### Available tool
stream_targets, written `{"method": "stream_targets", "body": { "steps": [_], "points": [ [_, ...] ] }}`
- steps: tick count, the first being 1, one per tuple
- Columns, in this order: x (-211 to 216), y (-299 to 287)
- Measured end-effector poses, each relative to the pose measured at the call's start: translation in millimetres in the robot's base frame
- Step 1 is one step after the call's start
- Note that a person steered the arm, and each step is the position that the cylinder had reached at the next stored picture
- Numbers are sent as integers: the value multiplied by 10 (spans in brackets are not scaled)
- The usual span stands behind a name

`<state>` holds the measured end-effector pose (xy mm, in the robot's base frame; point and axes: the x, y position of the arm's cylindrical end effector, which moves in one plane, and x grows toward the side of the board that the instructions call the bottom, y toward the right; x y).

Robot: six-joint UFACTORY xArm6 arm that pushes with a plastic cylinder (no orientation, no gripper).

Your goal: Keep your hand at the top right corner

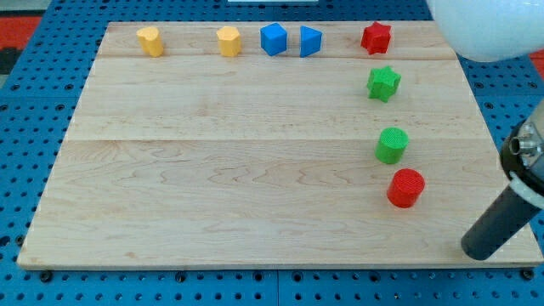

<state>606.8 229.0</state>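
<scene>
My tip [478, 250] is the lower end of a dark rod that comes in from the view's right edge. It rests near the board's bottom right corner, to the right of and below the red cylinder [405, 188]. Above that stand a green cylinder [392, 144], a green star [383, 83] and a red star [376, 38]. Along the view's top edge stand a blue triangular block [310, 41], a blue cube-like block [273, 39] and two yellow blocks [229, 41] [150, 41]. The tip touches no block.
The wooden board [212, 170] lies on a blue perforated table [25, 170]. A large white rounded body [489, 25] hangs over the board's top right corner. The arm's grey end [529, 153] shows at the view's right edge.
</scene>
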Motion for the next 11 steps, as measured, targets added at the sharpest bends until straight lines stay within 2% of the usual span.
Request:
{"method": "stream_targets", "body": {
  "steps": [1, 3, 7, 9, 10, 11],
  "points": [
    [-9, 398],
    [-230, 818],
    [-3301, 706],
    [-3949, 433],
    [-4024, 146],
    [-3950, -489]
  ]
}}
